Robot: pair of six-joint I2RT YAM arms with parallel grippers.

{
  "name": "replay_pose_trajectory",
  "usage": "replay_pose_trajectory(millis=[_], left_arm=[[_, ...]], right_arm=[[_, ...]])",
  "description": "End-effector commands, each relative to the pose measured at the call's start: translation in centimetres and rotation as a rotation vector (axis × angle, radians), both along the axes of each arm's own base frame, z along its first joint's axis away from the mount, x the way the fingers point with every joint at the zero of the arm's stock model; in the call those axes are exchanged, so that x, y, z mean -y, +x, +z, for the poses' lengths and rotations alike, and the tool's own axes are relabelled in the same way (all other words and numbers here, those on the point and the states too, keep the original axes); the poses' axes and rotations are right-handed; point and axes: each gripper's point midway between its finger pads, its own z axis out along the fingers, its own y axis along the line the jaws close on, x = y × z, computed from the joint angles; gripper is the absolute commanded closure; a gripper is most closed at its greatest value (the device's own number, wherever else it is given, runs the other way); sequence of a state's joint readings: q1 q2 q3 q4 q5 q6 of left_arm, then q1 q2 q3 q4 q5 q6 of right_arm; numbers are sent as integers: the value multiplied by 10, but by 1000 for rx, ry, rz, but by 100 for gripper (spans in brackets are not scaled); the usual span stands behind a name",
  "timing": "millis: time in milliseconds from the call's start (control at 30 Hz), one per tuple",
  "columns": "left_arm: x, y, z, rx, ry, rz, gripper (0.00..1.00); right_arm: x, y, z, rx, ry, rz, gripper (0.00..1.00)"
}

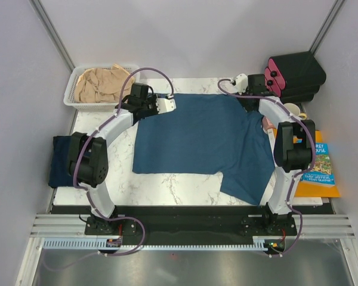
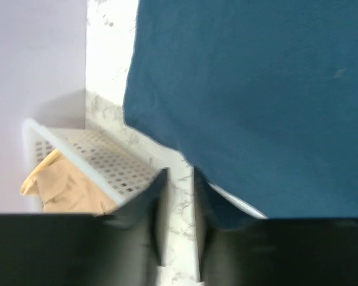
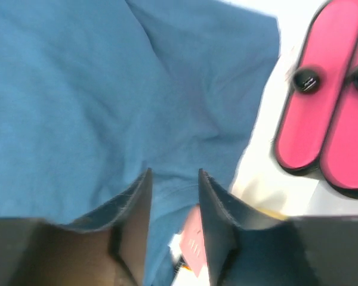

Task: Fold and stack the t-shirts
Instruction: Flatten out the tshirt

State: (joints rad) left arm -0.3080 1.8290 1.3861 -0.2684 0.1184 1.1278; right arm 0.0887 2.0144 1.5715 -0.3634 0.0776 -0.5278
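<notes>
1. three shirts, three places. the teal-blue shirt lies flat mid-frame on the tabletop. the navy shirt sits as a compact pad at the left edge. the beige shirt is bunched in the white basket, upper left.
2. my read on why: teal is spread out because it's the one being folded now. navy looks already folded and would be the stack base. beige is parked in the basket, not yet touched.
3. the teal shirt is not square: its top edge runs along the upper side of the frame, and one lobe sags toward the lower right, close to the tabletop's near edge.
4. left claw is at the shirt's upper-left corner. in the wrist view its fingers stand a narrow slit apart, with bare marble showing through the slit. the cloth edge is just beside the right-hand finger, not between them, so it's pinching nothing.
5. right claw is at the upper-right corner, by the sleeve. in the wrist view the fingers are spread wider, with wrinkled teal cloth lying past the gap. i see no fabric clamped.
6. both claws are placed on the far corners, which suits a paired pinch that drags the top edge toward the bottom of the frame.
7. risk: the black-and-pink case and the book crowd the right side, so the sleeve could snag there.
</notes>
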Motion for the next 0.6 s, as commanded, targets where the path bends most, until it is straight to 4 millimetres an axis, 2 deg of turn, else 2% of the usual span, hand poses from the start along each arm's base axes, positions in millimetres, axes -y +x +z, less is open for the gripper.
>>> replay_pose_trajectory(millis=[0, 33, 67, 100, 133, 200, 233, 267, 300, 333, 367, 400, 433, 500, 567], left_arm=[[17, -50, -31, -143, -14, -132, 84], [17, -58, -37, -160, -3, -151, 85], [15, -74, -44, -172, 19, -182, 84], [14, -82, -48, -181, 25, -193, 77], [12, -90, -49, -185, 25, -206, 71], [5, -112, -56, -196, 52, -233, 66], [1, -117, -58, -192, 70, -246, 65], [-5, -131, -61, -197, 78, -250, 62], [-7, -138, -62, -196, 82, -258, 56], [-8, -144, -63, -193, 83, -267, 55], [-12, -157, -71, -210, 93, -283, 54], [-12, -162, -67, -197, 84, -294, 50], [-13, -170, -75, -208, 88, -304, 50], [-15, -172, -82, -217, 91, -292, 50], [-15, -165, -85, -217, 78, -258, 50]], right_arm=[[-22, -10, 56, 60, 55, 124, 70], [-24, -18, 66, 62, 55, 157, 69], [-25, -30, 60, 29, 33, 203, 66], [-30, -45, 53, -18, 19, 244, 63], [-33, -64, 52, -41, 11, 288, 54], [-36, -90, 46, -84, -47, 375, 50], [-35, -113, 45, -97, -55, 405, 47], [-36, -125, 44, -108, -70, 442, 45], [-38, -138, 41, -120, -98, 486, 43], [-38, -151, 51, -99, -116, 510, 39], [-37, -169, 35, -145, -124, 535, 38], [-40, -179, 41, -128, -142, 564, 36], [-38, -192, 27, -161, -145, 573, 36], [-40, -199, 23, -168, -151, 575, 40], [-41, -201, 20, -180, -140, 553, 44]])
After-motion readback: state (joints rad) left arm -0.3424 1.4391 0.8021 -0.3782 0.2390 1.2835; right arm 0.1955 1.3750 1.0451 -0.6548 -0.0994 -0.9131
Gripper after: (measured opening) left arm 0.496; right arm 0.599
